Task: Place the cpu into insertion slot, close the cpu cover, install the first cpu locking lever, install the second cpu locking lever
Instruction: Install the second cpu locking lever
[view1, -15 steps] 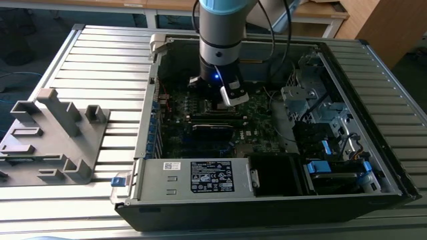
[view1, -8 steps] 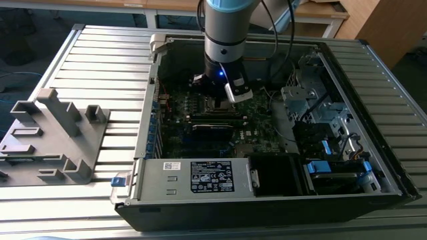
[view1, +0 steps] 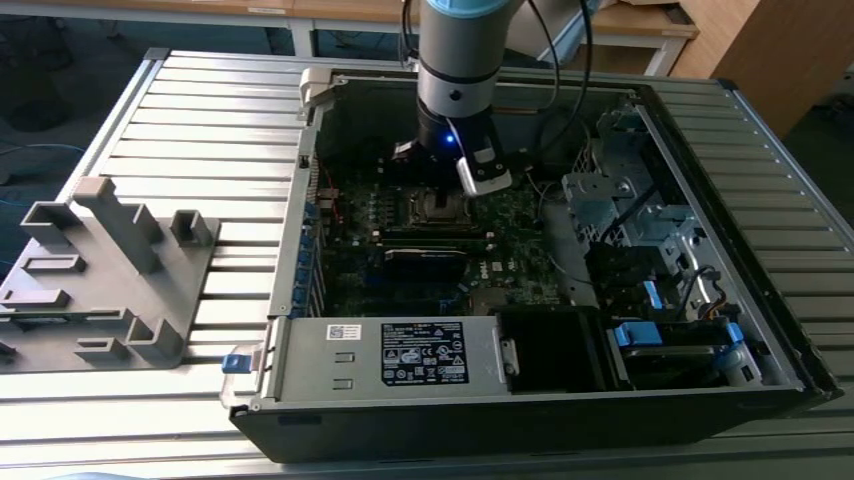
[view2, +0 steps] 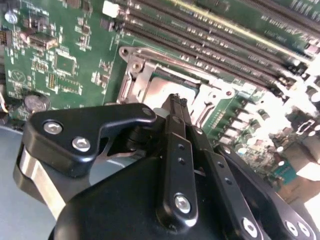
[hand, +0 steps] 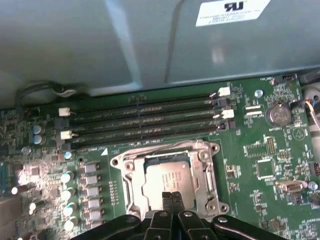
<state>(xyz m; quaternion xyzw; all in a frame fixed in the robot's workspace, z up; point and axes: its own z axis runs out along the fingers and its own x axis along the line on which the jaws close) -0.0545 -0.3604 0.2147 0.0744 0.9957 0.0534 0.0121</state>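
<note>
In the first wrist view the gripper (hand: 171, 197) has its fingers pressed together, holding nothing, tips right over the cpu (hand: 167, 181). The cpu sits in its slot with the cpu cover (hand: 205, 175) down around it. Behind lie long dark memory slots (hand: 142, 122).

The arm points straight down, its hand (hand: 171, 196) apparently closed, fingertips together.
</note>
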